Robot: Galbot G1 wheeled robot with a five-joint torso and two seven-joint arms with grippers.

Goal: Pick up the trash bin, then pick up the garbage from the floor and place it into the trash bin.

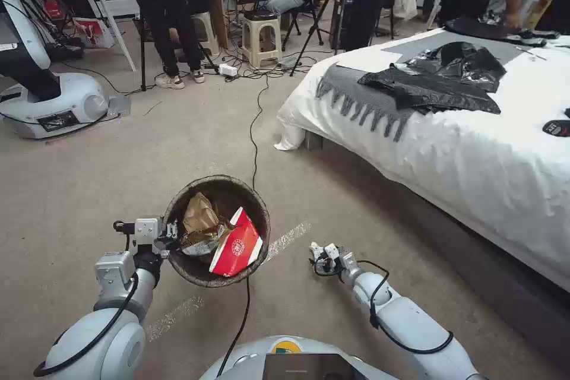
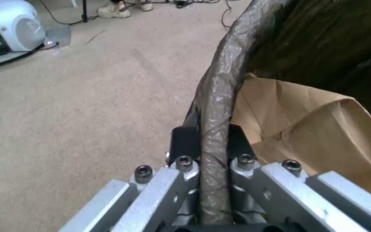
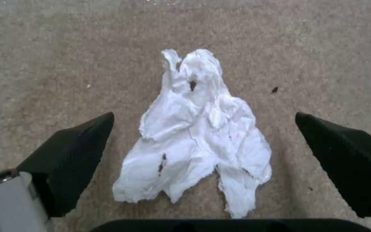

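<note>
Right end effector [image 3: 203, 161]: low over the carpet [image 1: 148, 148], jaws spread wide, holding nothing; one black fingertip [image 3: 71, 154] stands to each side of the crumpled white tissue [image 3: 198, 135], neither touching it. The tissue lies flat on the floor squarely between the fingertips, its pointed end reaching past them and its torn lower edge close under the palm.

Step in hand (a judgement): grasping this last visible piece of garbage. To do it well, the end effector should descend straight until the tips press into the carpet pile, then close across the tissue's bulkiest, most crumpled middle instead of its thin torn edges, which could slip out or tear. The sheet is light and limp, so the squeeze should gather it into a wad before lifting.

Left end effector [image 2: 215, 141]: clamped tight on the rim of the trash bin [image 1: 217, 228], one finger outside and one inside the dark bag folded over the edge. In the head view it holds the bin off the floor, just to the left of the right end effector and slightly nearer the robot.

Bin contents, outward from the gripped rim: brown paper bag [image 2: 314, 129] immediately inside, touching the liner; a gold wrapper [image 1: 202, 240] below it; a red-and-white carton [image 1: 237, 246] leaning against the bin's near right rim.

Surroundings: black cable [image 1: 255, 130] running across the carpet past the bin; bed [image 1: 451, 136] with white cover to the right.
</note>
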